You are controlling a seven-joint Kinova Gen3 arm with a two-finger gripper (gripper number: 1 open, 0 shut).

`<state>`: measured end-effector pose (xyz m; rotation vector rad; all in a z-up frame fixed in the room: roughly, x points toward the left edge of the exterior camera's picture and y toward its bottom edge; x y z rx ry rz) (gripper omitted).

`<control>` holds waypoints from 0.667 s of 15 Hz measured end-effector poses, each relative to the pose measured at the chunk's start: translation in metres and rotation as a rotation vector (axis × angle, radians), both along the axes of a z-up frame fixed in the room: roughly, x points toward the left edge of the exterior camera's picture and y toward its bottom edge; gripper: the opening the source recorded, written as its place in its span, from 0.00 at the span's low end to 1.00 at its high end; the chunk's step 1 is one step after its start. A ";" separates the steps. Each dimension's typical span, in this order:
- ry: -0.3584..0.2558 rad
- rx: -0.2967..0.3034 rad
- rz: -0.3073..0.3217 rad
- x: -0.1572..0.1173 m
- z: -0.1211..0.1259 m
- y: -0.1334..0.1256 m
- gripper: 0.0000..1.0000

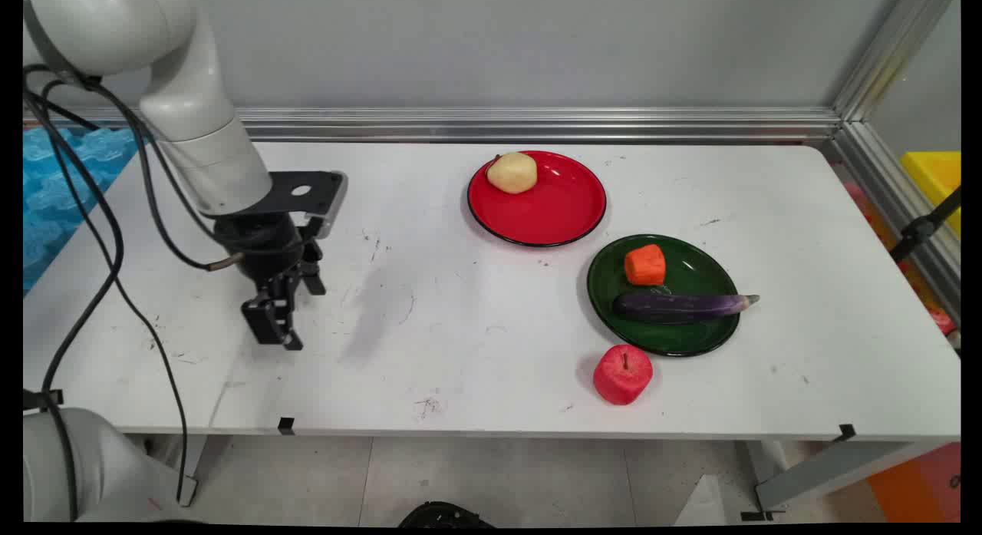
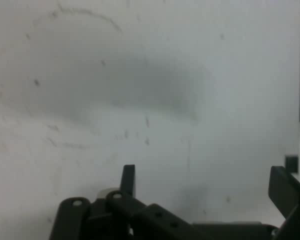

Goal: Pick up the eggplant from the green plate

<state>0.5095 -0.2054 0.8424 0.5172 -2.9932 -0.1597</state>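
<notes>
Nearest the camera, a red apple [image 1: 622, 374] sat close to the table's [image 1: 460, 328] front edge, just beside a green plate [image 1: 706, 339] holding an orange cube [image 1: 644, 265] and an eggplant [image 1: 679, 305]. Behind, a potato [image 1: 512, 172] lay on a red plate [image 1: 564, 209]. Well apart to the left, the gripper [image 1: 276, 328] hung empty over bare scuffed tabletop, fingers [image 2: 128, 181] spread wide. No lettering was readable.

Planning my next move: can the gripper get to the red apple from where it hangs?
Probably yes: the open gripper hangs empty over bare table, and the apple stands alone beside the green plate.
</notes>
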 end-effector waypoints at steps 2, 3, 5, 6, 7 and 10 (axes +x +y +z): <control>0.017 -0.023 -0.006 -0.010 0.001 -0.009 1.00; 0.031 -0.042 -0.009 -0.017 0.003 -0.016 1.00; 0.070 -0.086 -0.011 -0.038 0.007 -0.031 1.00; 0.095 -0.111 -0.012 -0.052 0.010 -0.040 1.00; 0.120 -0.136 -0.013 -0.068 0.013 -0.049 1.00; 0.194 -0.210 -0.020 -0.119 0.024 -0.074 1.00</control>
